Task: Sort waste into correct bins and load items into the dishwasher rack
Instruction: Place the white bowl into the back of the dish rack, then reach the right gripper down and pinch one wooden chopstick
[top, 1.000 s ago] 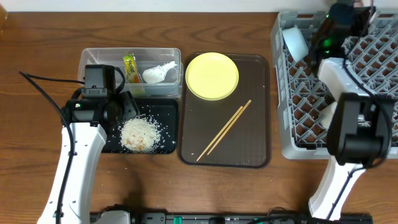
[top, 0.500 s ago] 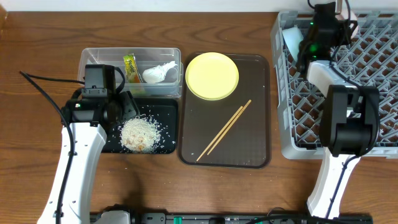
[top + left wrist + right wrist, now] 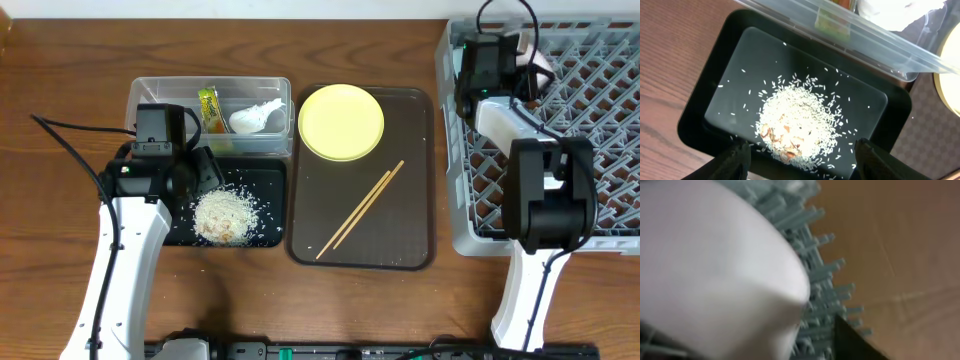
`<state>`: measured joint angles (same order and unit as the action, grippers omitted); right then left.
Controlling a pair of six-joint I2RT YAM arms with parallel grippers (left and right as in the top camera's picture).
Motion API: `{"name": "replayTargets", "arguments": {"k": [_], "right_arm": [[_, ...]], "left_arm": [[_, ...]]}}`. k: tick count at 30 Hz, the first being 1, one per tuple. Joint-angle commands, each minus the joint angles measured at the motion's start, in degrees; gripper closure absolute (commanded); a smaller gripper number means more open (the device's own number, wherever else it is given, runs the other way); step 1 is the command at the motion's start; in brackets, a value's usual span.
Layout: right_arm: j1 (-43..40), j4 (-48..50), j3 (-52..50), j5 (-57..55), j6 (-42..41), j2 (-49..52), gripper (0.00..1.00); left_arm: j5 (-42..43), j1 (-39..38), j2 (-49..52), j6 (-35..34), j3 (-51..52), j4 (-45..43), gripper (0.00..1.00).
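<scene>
The rice (image 3: 225, 213) lies piled in the black tray (image 3: 268, 235), also in the left wrist view (image 3: 800, 120). My left gripper (image 3: 205, 172) hangs open and empty over it (image 3: 802, 160). The snack wrapper (image 3: 208, 107) and crumpled paper (image 3: 255, 117) lie in the clear tub (image 3: 150, 92). The yellow plate (image 3: 341, 121) and two chopsticks (image 3: 360, 210) rest on the brown serving tray. My right gripper (image 3: 478, 68) is at the rack's (image 3: 470, 235) far left corner, beside the white bowl (image 3: 715, 270). One finger (image 3: 852, 342) shows beside the bowl, apart from it. The blue bowl and cup are hidden.
The brown serving tray (image 3: 415, 250) sits between the black tray and the rack. The right arm lies across the rack's left half. Bare wooden table shows along the front and at the far left. The plate's edge shows in the left wrist view (image 3: 950, 75).
My right gripper has swung left along the rack's far edge and now covers the blue bowl in the corner. The left arm has not moved.
</scene>
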<state>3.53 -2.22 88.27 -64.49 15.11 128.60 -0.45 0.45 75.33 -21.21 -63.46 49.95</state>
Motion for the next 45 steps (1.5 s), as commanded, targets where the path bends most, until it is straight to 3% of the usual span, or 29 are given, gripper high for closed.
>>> {"name": "replayTargets", "arguments": {"k": [1, 4, 13, 17, 20, 23, 29, 35, 40, 45], "right_arm": [[0.02, -7.45, -0.79, 13.05, -16.00, -2.29, 0.55], [-0.66, -12.37, -0.79, 20.65, -20.26, -5.86, 0.50], [-0.83, -22.99, -0.79, 32.96, -20.24, -18.93, 0.39], [0.00, -30.95, -0.79, 50.73, -20.24, -24.52, 0.39], [1.88, -35.36, -0.79, 71.52, -20.33, -26.71, 0.44], [4.81, -37.88, -1.01, 81.72, -22.08, -26.43, 0.43], [12.48, -42.64, -4.11, 80.15, -30.88, -25.29, 0.42], [20.50, -45.13, -12.87, 74.71, -46.25, -25.03, 0.44], [26.08, -42.95, -21.07, 68.54, -56.35, -25.03, 0.44], [30.01, -36.92, -25.53, 66.75, -59.08, -24.96, 0.44]], "left_arm": [[-1.11, 0.17, -0.11, -0.74, -0.52, 0.13, 0.30], [-1.11, 0.17, -0.11, -0.72, -0.52, 0.13, 0.30], [-1.11, 0.17, -0.11, -0.74, -0.52, 0.13, 0.30], [-1.09, 0.17, -0.11, -0.72, -0.52, 0.13, 0.30], [-1.11, 0.17, -0.11, -0.74, -0.52, 0.13, 0.30], [-1.11, 0.17, -0.11, -0.74, -0.52, 0.09, 0.30], [-1.11, 0.17, -0.11, -0.72, -0.52, 0.13, 0.30], [-1.11, 0.17, -0.11, -0.72, -0.52, 0.13, 0.30], [-1.11, 0.17, -0.11, -0.72, -0.52, 0.13, 0.30], [-1.11, 0.17, -0.11, -0.72, -0.52, 0.11, 0.30]]}}
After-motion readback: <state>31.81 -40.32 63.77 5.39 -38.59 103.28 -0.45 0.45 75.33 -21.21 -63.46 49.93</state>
